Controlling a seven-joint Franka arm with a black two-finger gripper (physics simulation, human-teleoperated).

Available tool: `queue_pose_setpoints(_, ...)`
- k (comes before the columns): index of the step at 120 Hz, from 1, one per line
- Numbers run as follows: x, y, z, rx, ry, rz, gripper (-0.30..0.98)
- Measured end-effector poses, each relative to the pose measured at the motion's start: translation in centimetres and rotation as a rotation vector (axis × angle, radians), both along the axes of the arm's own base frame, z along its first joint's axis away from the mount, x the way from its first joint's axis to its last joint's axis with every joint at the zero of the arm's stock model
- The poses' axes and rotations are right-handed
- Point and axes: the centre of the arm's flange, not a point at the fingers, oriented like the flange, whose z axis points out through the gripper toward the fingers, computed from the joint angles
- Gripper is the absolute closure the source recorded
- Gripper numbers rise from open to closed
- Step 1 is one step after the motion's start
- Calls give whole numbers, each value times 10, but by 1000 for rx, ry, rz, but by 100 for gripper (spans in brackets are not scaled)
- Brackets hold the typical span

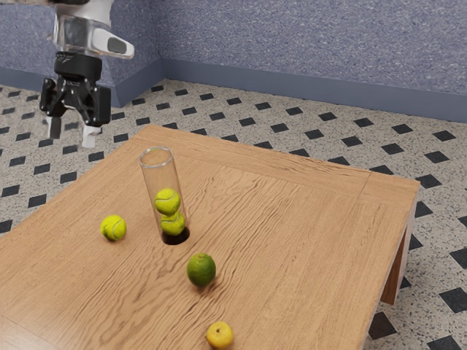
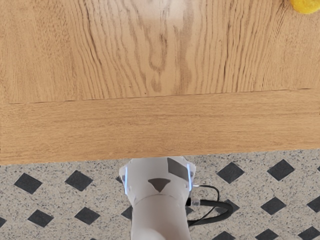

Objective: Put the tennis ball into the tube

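Note:
High at the exterior view's upper left hangs the gripper [image 1: 71,133], its two fingers apart with nothing between them. A loose yellow-green tennis ball [image 1: 113,227] lies on the wooden table [image 1: 292,211], below the gripper's height and toward the exterior view's right from it. Beside the ball stands a clear tube [image 1: 158,166], upright and open at its top, with two tennis balls [image 1: 167,201] stacked inside. The wrist view has a yellow round thing [image 2: 305,5] at its corner, cut off; I cannot tell which thing it is.
A green lime [image 1: 201,270] and a small yellow-orange fruit [image 1: 220,335] lie on the table, the lime nearer the tube. In the wrist view, the arm's white base [image 2: 160,200] stands by the table edge [image 2: 160,150].

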Motion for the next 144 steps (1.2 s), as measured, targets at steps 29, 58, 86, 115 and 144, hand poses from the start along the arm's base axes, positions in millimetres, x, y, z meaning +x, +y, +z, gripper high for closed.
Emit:
queue_pose_setpoints(29, -33, 0, -74, 33, -282, -3, 0)
queue_pose_setpoints(58, -12, 37, -218, 13, -351, 49, 0)
queue_pose_setpoints(86, 26, 64, -272, 13, -456, 82, 0)
queue_pose_setpoints(115, 37, 132, -303, 49, -558, 133, 0)
queue_pose_setpoints(144, 31, 180, -328, 69, -570, 161, 0)
